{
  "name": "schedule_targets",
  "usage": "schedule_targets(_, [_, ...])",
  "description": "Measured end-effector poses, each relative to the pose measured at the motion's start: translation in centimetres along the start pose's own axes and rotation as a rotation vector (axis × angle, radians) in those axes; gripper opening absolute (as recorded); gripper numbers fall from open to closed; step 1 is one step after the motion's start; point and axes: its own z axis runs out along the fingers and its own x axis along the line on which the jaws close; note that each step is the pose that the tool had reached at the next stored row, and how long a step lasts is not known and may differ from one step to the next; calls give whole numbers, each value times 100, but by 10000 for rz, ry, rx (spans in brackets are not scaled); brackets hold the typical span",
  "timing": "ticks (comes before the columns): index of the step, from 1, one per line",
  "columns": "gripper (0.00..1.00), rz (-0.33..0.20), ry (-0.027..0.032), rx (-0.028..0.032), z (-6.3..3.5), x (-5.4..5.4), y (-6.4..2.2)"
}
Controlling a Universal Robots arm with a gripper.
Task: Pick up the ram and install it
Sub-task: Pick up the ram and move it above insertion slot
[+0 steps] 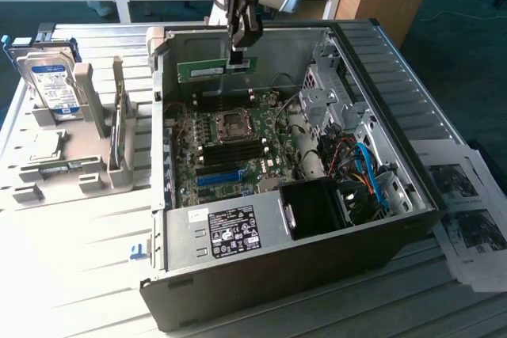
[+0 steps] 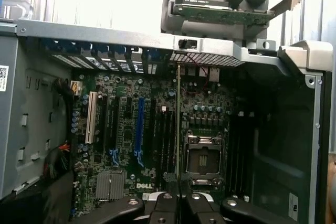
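Case edges: the open computer case [image 1: 380,61] lies on its side on the slatted table [image 1: 71,275]; its metal walls rise all round the motherboard [image 1: 230,156].
Open room: the space over the middle of the board is free. On the exterior view's right it is crowded by the drive cage [image 1: 333,93], a tangle of cables [image 1: 368,172] and a black shroud [image 1: 313,207].
Board landmarks: the CPU socket [image 2: 202,156] has long black memory slots [image 2: 236,145] along its sides. A blue slot [image 2: 139,124] and a white one stand further off.
Outside the case: a hard drive [image 1: 51,85] stands upright in a grey holder on the exterior view's left. Printed papers [image 1: 467,211] lie on the right.
Pincer: the gripper [image 1: 238,57] hangs from above near the case's far wall, its jaws drawn narrow and pinching the ram's upper edge.
Ram: the ram [image 1: 207,71] is held level, on edge, with its label face showing in the exterior view. It is up near rim height, clear of the board and not in any slot.
Wrist view: the ram [image 2: 178,119] shows edge-on as a thin line running from the gripper [image 2: 179,203], lying parallel to the slots just beside the socket.
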Motion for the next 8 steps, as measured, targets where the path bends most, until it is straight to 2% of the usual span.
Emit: schedule_targets(8, [12,-1,0,0,-8,9,-175])
